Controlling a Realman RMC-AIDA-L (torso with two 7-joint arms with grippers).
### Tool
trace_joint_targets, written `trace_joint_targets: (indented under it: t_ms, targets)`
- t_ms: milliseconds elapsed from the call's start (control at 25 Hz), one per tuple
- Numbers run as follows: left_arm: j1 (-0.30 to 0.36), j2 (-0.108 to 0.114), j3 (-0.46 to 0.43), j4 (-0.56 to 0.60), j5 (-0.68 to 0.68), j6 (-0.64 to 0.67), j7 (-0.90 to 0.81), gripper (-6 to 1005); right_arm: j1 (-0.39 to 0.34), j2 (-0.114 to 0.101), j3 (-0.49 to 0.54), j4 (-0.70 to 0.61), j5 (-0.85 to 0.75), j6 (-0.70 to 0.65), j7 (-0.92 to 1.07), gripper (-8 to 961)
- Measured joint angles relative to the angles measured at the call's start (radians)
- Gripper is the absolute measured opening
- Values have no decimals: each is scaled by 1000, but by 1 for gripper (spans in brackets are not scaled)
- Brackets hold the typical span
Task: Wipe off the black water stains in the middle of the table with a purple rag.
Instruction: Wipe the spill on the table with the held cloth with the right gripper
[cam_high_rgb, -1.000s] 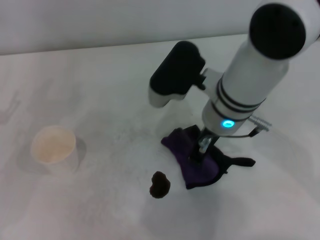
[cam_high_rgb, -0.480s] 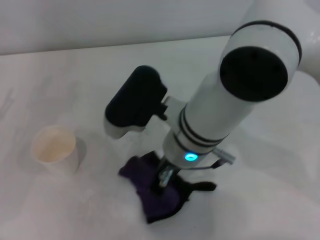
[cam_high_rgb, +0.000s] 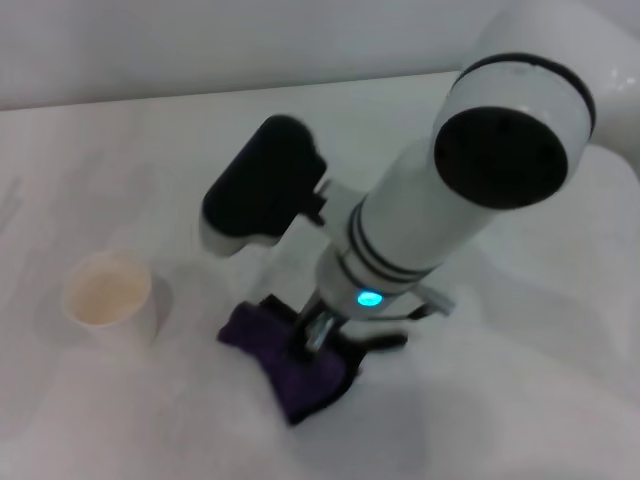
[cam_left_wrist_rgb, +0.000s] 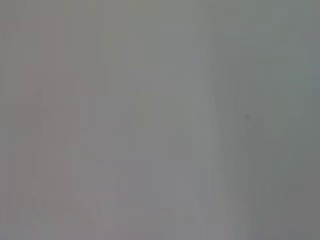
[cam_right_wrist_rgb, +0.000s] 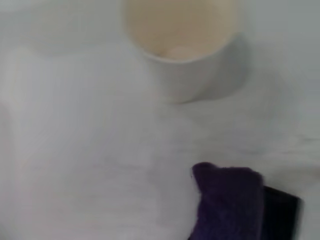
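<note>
Purple rag (cam_high_rgb: 285, 362), soft and limp, best pinched at its bunched centre, lies at six o'clock on the white bench (cam_high_rgb: 120, 150), clamped under the right pincer (cam_high_rgb: 312, 335); paper cup (cam_high_rgb: 108, 297) at nine.

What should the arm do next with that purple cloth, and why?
Probably lift the purple rag slightly to check underneath. The right gripper presses it onto the table near the paper cup, and no black water stains show around it, so they are either wiped or hidden beneath.
</note>
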Motion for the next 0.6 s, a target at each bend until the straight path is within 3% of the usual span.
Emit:
trace_joint_targets:
  t_ms: [360,600]
  targets:
    - [8,6,-1,0,-4,10,-2,887,-74,-5,129,20,-195,113,0,41]
    - [6,4,-2,0,-4,22,-3,888,-83,0,86,-4,-118,90,-1,38]
